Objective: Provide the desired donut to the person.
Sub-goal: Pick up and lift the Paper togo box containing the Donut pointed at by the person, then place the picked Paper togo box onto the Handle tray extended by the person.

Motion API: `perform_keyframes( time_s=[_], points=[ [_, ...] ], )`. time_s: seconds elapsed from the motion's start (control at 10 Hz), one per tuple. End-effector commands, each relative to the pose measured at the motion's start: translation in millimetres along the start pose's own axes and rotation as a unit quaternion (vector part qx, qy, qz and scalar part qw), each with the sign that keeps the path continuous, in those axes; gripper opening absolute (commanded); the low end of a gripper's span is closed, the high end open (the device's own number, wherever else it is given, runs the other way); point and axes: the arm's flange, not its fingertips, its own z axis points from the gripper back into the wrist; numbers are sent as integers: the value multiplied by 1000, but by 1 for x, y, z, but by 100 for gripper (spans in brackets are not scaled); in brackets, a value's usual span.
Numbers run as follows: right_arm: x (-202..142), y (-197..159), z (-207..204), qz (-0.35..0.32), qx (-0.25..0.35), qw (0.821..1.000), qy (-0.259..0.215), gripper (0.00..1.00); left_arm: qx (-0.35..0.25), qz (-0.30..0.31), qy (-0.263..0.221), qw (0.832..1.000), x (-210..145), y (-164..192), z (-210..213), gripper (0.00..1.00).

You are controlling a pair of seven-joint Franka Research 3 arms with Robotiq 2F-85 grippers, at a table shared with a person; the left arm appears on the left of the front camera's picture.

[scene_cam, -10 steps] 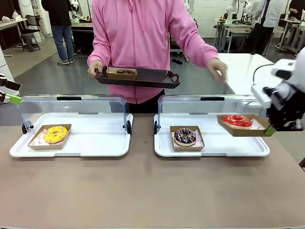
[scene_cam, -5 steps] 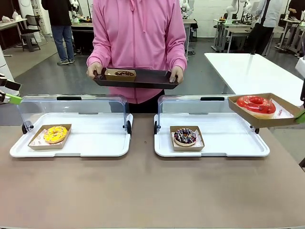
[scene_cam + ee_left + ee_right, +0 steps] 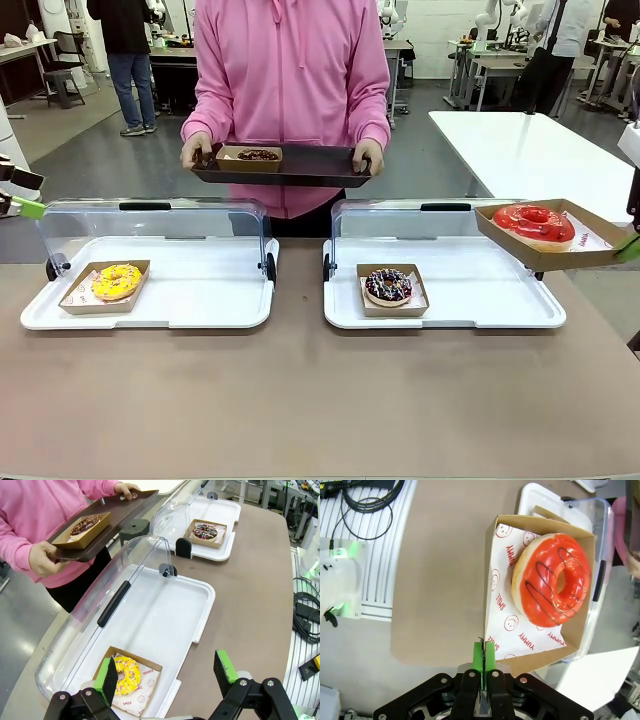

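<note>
Donut with red glaze (image 3: 533, 222), in its cardboard box (image 3: 530, 256), has been lifted out of the right display case (image 3: 445, 322). It is now held tilted in the air above the case's right end, well apart from the person (image 3: 290, 80). The person's hand (image 3: 368, 157) that reached over the case has been brought back to the brown tray (image 3: 300, 172), so the handover is judged to remain. In the right wrist view the right gripper (image 3: 484, 652) is seen pinched shut on the box's rim, a detail lost at the front view's edge. In the left wrist view the left gripper (image 3: 166, 673) is shown wide open above the yellow donut (image 3: 126, 674).
</note>
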Motion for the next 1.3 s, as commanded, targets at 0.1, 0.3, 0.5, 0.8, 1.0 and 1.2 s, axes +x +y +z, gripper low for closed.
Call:
perform_keyframes(
  time_s=[0.1, 0.3, 0.5, 0.8, 1.0, 1.2],
  points=[
    [-1, -2, 0, -6, 7, 1000, 10, 0, -1, 0, -2, 1000, -1, 0, 0, 100],
    [-1, -2, 0, -6, 7, 1000, 10, 0, -1, 0, -2, 1000, -1, 0, 0, 100],
    [-1, -2, 0, -6, 7, 1000, 10, 0, -1, 0, -2, 1000, -1, 0, 0, 100],
    [-1, -2, 0, -6, 7, 1000, 10, 0, -1, 0, -2, 1000, -1, 0, 0, 100],
    [-1, -2, 0, -6, 7, 1000, 10, 0, -1, 0, -2, 1000, -1, 0, 0, 100],
    [-1, -2, 0, -6, 7, 1000, 10, 0, -1, 0, -2, 1000, -1, 0, 0, 100]
  ],
)
